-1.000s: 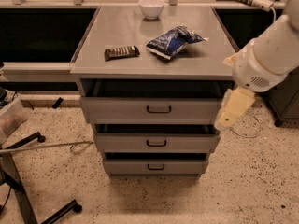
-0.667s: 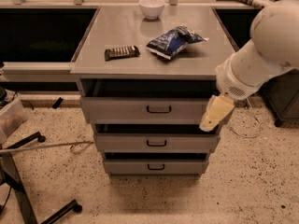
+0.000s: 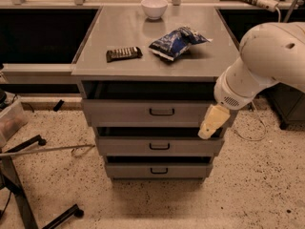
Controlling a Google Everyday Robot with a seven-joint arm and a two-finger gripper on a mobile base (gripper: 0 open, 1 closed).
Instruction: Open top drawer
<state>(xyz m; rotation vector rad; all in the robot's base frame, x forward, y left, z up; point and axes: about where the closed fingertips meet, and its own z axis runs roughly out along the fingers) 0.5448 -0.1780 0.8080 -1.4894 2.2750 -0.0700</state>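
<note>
The top drawer (image 3: 124, 113) is the widest of three grey drawers under a grey counter, with a small black loop handle (image 3: 162, 111) at its centre. A dark gap shows between its front panel and the counter top. My gripper (image 3: 212, 122) is cream-coloured and hangs from the big white arm (image 3: 267, 56). It sits in front of the right end of the top drawer's front panel, well to the right of the handle and slightly lower.
Two narrower grey drawers (image 3: 159, 147) (image 3: 158, 170) sit below. On the counter (image 3: 124, 63) lie a dark chocolate bar (image 3: 124, 54), a blue snack bag (image 3: 176, 42) and a white bowl (image 3: 154, 7). A black stand's legs (image 3: 28, 194) are on the floor at left.
The arm and gripper have swung left and slightly down, from beside the cabinet's right side to in front of the top drawer's right end. The drawers have not moved.
</note>
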